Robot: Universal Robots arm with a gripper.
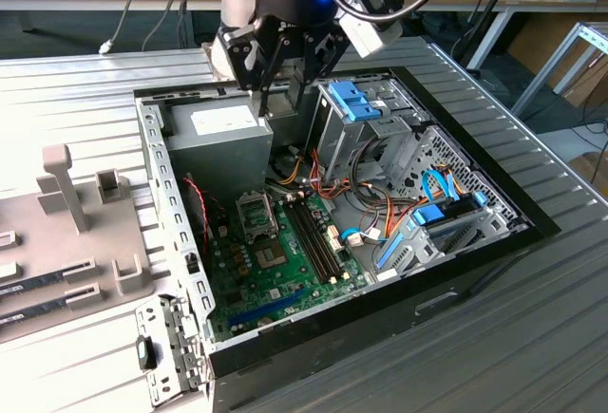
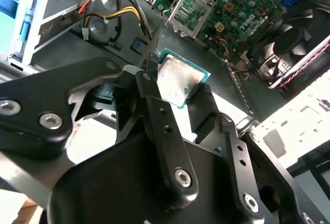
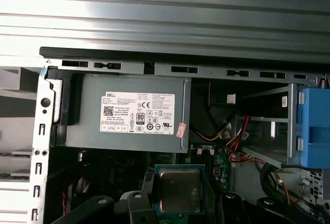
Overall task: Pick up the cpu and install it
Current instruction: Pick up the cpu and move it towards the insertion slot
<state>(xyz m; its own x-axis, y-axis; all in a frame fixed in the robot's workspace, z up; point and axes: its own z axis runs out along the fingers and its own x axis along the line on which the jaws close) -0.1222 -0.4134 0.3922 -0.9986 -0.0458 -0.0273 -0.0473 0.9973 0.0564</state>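
We find the end effector (image 2: 177,86) pinching the cpu (image 2: 175,74) by two opposite edges, its dull silver top turned toward both wrist views. The end effector hangs over the open computer case (image 1: 494,242), with the grey power supply (image 3: 129,113) just below it. The empty socket (image 2: 188,10) on the green motherboard (image 1: 285,261) lies farther below, apart from the held cpu.

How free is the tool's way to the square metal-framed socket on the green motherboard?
Probably free, yes: the tool, shut on the silver square cpu, hangs above the grey power-supply box; nothing covers the metal-framed socket.
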